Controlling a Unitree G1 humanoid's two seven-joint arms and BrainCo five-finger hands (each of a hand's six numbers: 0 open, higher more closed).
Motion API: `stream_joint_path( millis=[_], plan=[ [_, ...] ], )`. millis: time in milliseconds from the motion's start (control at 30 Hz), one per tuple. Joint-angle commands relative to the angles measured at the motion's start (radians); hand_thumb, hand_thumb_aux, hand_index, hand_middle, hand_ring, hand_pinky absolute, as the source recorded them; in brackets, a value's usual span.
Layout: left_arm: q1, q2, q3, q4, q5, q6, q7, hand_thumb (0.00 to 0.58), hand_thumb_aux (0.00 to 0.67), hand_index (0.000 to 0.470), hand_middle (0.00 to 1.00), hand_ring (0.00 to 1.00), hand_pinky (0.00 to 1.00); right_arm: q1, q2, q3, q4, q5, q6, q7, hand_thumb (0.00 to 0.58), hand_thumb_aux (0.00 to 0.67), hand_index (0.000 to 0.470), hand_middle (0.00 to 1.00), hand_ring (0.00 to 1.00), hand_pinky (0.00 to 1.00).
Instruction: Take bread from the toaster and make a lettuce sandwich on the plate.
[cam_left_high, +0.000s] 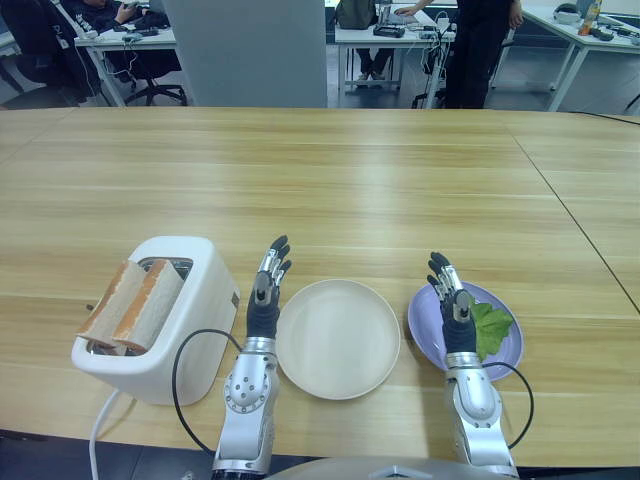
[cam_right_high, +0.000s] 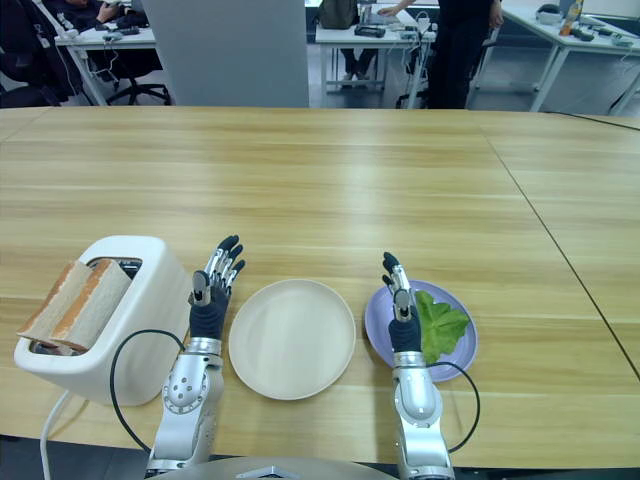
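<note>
left hand (cam_left_high: 265, 290) fingers straight, empty, between white plastic toaster (cam_left_high: 190, 310) and round cream plate (cam_left_high: 337, 338), handy for the bread | right hand (cam_left_high: 452, 305) outstretched, empty, over lilac plate (cam_left_high: 510, 358) beside green lettuce leaf (cam_left_high: 492, 328) | two white bread slices (cam_left_high: 135, 303) in toaster slots | sandwich unstarted

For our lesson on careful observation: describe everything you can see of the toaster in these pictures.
The toaster is white and rounded, plastic by its look. It stands upright on the wooden table, on the robot's left. Two bread slices stick up from its top slots, leaning. A white cord trails from its near end. The left hand is close beside it.
</note>
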Motion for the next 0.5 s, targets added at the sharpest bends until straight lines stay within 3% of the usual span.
stream_joint_path(
  millis=[33,500],
  plan=[
    [0.006,0.000,0.005,0.017,-0.001,0.017,0.009,0.000,0.000,0.000,0.00,0.00,0.00,0.021,-0.006,0.010,-0.029,-0.024,0.030,-0.014,0.000,0.000,0.000,0.00,0.00,0.00],
    [0.059,0.006,-0.032,0.001,0.047,0.009,0.024,0.000,0.000,0.000,0.00,0.00,0.00,0.029,-0.020,0.027,0.032,0.014,0.037,-0.007,0.000,0.000,0.000,0.00,0.00,0.00]
  ],
)
